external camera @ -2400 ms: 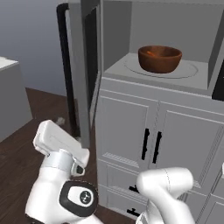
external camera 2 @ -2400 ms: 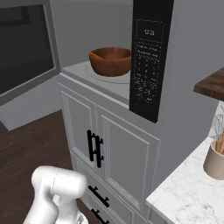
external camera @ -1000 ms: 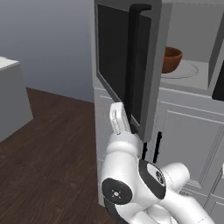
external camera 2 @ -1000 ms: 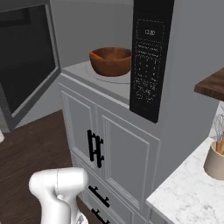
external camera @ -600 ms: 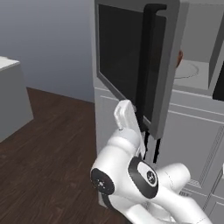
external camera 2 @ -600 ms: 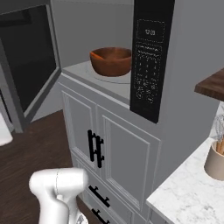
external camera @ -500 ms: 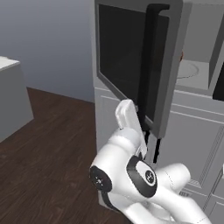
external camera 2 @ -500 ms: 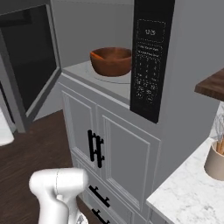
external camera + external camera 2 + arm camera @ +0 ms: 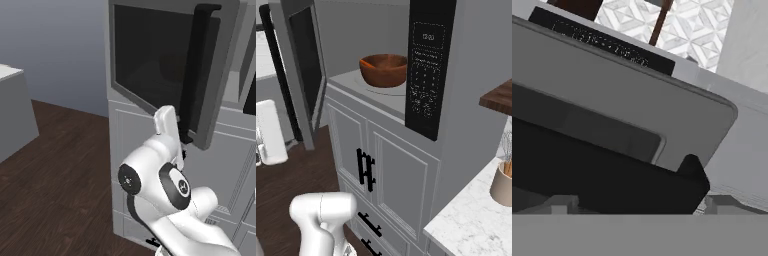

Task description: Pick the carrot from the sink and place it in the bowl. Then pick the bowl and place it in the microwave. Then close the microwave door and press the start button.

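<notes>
Gripper state: gripper [image 9: 637, 202] jaws spread wide, grasping nothing; its two tips sit close against the lower edge of the microwave door [image 9: 165, 70], by the door's black handle bar [image 9: 602, 170].
Door position: partly swung, standing out from the cabinet front; cavity open on the right base view.
Bowl location: bowl [image 9: 383, 69] sits on the turntable plate [image 9: 387, 89] inside the microwave [image 9: 406, 65].
Carrot location: an orange streak at the bowl's inner rim, probably the carrot [image 9: 369, 63]; too small to confirm.
Current step (judged): pushing the door shut; start button not yet pressed.
Risk 1: contact is near the door's lower corner, so the tips may slide off the edge or under it; the push would then stop short and the door stay ajar.
Risk 2: open fingers may catch on the handle bar and drag the door back when the arm withdraws.
Risk 3: the arm elbow [image 9: 150, 177] is close to the cabinet front [image 9: 135, 135]; a wide swing could strike it.
Risk 4: pressing on the control strip [image 9: 428, 65] before the door latches would likely give no start.
</notes>
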Robot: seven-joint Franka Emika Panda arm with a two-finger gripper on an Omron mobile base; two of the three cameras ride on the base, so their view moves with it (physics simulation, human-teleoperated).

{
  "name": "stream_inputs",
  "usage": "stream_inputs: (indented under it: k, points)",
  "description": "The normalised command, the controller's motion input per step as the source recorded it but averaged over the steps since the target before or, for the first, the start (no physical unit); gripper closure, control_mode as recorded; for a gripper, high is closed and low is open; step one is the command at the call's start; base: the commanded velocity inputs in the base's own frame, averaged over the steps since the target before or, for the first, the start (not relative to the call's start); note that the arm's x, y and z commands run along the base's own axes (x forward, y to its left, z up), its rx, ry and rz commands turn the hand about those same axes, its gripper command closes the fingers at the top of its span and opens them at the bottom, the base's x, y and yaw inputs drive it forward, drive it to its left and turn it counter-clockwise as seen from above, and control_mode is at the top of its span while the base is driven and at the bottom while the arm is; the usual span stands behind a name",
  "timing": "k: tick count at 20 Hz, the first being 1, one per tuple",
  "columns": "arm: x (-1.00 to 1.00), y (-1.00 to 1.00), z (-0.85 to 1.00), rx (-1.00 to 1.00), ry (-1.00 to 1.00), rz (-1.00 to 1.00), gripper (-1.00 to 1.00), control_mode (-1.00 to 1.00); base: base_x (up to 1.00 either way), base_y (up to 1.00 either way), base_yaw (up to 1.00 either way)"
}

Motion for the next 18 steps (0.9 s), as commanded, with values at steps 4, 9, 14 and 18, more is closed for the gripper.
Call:
stream_inputs:
  k: [4,9,14,18]
  points:
    - [0.74,-0.95,0.30,0.25,-0.11,0.00,-1.00,-1.00,0.00,0.00,0.00]
    - [0.96,-0.80,0.37,0.24,-0.06,0.02,-1.00,-1.00,0.00,0.00,0.00]
    - [0.99,-0.46,0.23,0.15,-0.06,0.06,-1.00,-1.00,0.00,0.00,0.00]
    - [0.98,-0.24,0.13,0.09,-0.02,0.08,-1.00,-1.00,0.00,0.00,0.00]
